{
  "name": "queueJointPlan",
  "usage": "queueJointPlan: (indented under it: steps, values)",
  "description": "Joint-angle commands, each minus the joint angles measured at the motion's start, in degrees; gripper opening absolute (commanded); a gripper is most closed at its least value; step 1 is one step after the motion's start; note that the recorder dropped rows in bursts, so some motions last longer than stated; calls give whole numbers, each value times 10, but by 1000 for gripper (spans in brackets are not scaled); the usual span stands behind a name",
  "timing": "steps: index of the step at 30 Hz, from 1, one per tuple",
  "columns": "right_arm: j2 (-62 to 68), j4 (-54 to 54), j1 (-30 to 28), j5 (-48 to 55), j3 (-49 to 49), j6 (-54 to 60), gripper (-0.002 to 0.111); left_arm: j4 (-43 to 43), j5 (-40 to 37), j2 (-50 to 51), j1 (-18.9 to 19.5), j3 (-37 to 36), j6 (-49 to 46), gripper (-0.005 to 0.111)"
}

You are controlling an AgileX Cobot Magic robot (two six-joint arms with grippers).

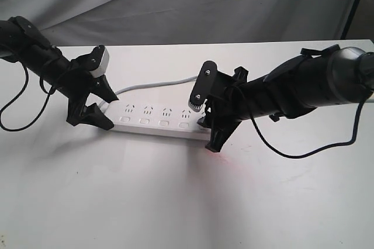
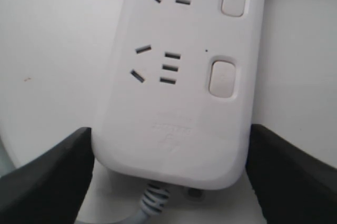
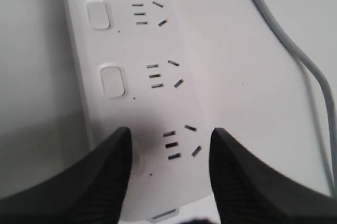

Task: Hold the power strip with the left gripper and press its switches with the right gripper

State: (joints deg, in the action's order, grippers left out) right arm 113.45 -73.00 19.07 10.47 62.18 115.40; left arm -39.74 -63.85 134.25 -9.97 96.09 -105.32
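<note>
The white power strip [image 1: 158,117] lies across the table with its grey cord [image 1: 158,84] curving off behind it. My left gripper [image 1: 114,113] straddles the strip's cord end. In the left wrist view its black fingers [image 2: 47,176] sit against both long sides of the strip [image 2: 179,108], shut on it. My right gripper [image 1: 208,135] is over the other end, open. In the right wrist view one fingertip [image 3: 118,153] rests on the last switch and hides most of it; the other is over the strip's far side. The remaining switches [image 3: 112,81] show, untouched.
The white table [image 1: 175,202] stretches toward the camera. A grey cloth backdrop [image 1: 175,3] hangs behind it. The left arm's thin black cable [image 1: 17,106] loops at the left, and the right arm's cable [image 1: 304,154] droops at the right.
</note>
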Motion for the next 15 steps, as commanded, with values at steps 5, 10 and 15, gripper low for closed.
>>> queueJointPlan:
  steps: [5, 10, 15]
  values:
    - [3, 0, -3, 4, -4, -2, 44, -3, 9, 0, -4, 2, 3, 69]
    - [3, 0, -3, 3, -4, -1, 44, -3, 9, 0, -4, 2, 3, 69]
    - [11, 0, -3, 2, -4, 0, 44, -3, 9, 0, -4, 2, 3, 69]
